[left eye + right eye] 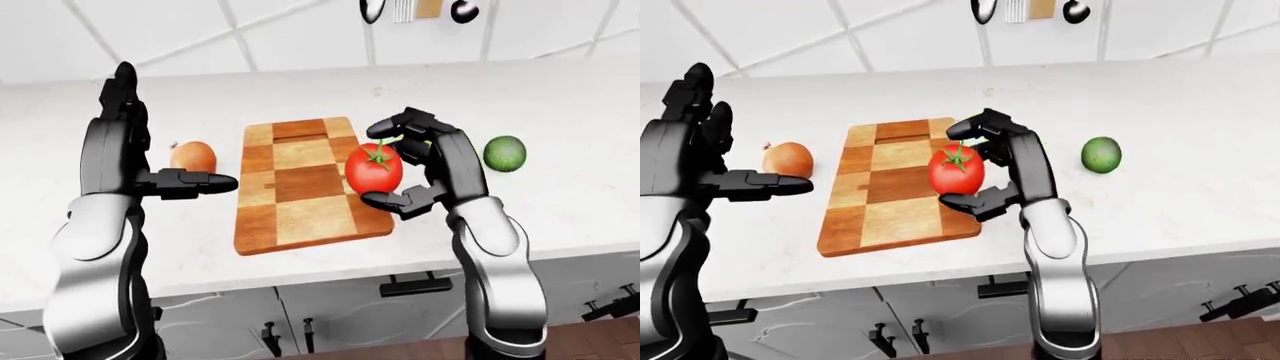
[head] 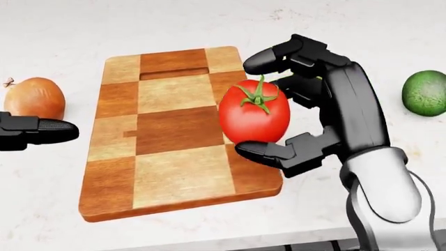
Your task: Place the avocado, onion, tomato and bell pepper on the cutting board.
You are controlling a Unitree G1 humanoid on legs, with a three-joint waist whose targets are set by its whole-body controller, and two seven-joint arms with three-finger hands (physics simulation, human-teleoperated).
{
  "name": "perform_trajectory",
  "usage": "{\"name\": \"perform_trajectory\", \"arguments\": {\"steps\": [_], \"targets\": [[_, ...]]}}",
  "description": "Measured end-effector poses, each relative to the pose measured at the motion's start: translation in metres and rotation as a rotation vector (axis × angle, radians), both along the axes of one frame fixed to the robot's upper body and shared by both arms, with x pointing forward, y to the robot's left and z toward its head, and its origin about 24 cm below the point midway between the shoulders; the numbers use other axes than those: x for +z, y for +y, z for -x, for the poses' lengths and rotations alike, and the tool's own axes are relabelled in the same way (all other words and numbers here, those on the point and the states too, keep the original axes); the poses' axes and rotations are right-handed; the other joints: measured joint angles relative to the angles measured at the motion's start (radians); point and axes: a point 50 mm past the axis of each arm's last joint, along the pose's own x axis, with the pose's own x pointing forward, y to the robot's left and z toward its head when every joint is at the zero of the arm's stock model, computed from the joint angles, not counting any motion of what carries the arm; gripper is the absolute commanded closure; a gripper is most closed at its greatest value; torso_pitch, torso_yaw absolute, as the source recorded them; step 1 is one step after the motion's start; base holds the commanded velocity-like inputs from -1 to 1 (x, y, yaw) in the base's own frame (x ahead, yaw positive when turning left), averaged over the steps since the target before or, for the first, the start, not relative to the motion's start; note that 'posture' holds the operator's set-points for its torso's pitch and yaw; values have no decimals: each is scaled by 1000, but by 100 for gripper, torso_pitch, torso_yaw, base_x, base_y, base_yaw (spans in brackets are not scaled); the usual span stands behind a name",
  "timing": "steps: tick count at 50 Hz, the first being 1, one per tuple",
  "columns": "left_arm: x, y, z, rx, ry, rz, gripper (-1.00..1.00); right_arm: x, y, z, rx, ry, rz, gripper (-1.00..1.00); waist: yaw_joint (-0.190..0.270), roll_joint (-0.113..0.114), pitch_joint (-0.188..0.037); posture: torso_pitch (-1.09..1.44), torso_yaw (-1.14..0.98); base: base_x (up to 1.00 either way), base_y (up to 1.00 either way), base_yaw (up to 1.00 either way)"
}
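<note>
A red tomato (image 2: 252, 123) with a green stem hangs over the right edge of the checkered wooden cutting board (image 2: 160, 157). My right hand (image 2: 255, 107) is shut on it, fingers over the top and thumb underneath. The brown onion (image 2: 33, 98) lies on the counter left of the board. My left hand (image 1: 172, 131) stands open beside the onion, fingers pointing up and thumb stretched toward the board, touching nothing. The green avocado (image 2: 425, 93) rests on the counter at the right. The bell pepper is almost wholly hidden behind my right hand.
The white marble counter (image 1: 560, 202) ends in an edge near the bottom of the head view. Grey cabinet fronts with dark handles (image 1: 410, 285) sit below it. A tiled wall (image 1: 250, 37) rises behind, with utensils hanging at the top.
</note>
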Motion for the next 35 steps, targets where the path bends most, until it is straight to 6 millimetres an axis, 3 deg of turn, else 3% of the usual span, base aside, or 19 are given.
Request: {"name": "perform_trajectory", "arguments": {"steps": [10,14,18,35], "targets": [[-1,1,1,1,0,-2,-100,-12,51,6,161,36,-14,41,0,9,0,0,0,0,0,0],[-2,1,0,-1,5,0,-100,-17,71,-1,211,50,-10,43,-3,15,-1,0,0,0,0,0],[-1,0,0,-6,1,-3,-100,-17,79,-8,233,51,-6,44,-2,18,0,0,0,0,0,0],[-1,1,0,-2,2,-3,-100,-26,110,-2,335,59,-4,44,-5,26,-1,0,0,0,0,0]]}}
